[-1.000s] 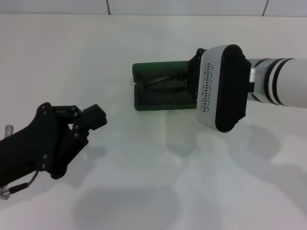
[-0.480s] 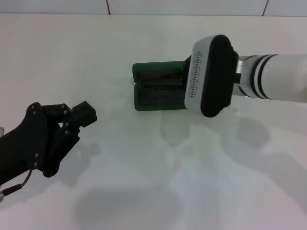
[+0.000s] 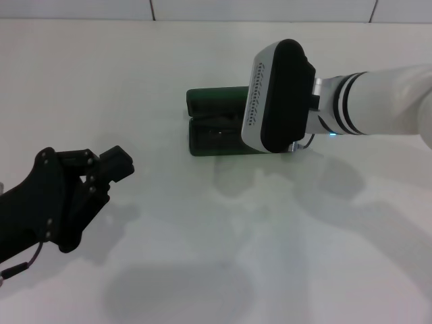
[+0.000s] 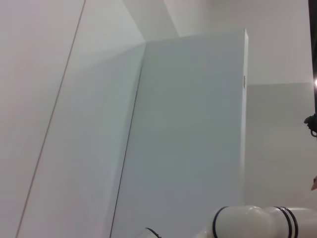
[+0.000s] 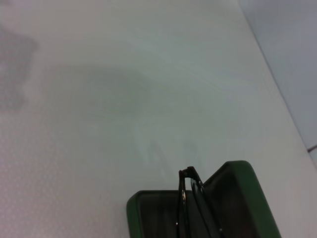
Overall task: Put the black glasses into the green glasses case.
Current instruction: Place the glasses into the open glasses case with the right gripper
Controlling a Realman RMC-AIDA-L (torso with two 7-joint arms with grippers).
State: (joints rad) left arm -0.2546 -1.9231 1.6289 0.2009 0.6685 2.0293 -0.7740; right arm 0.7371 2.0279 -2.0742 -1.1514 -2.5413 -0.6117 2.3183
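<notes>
The thin black wire-framed glasses (image 5: 190,198) already sit in the open dark green hard case (image 3: 212,128); lid unclosed, right gripper's grasp indiscernible.

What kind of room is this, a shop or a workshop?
Probably a robot test lab: a bare white table, plain white wall panels, and only a green glasses case holding black glasses between two robot arms.

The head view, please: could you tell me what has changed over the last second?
The right gripper has slid toward the robot's left, now covering more of the green glasses case. The left gripper has shifted slightly to the left. The open case has stayed in place on the table, with the black glasses in it.
</notes>
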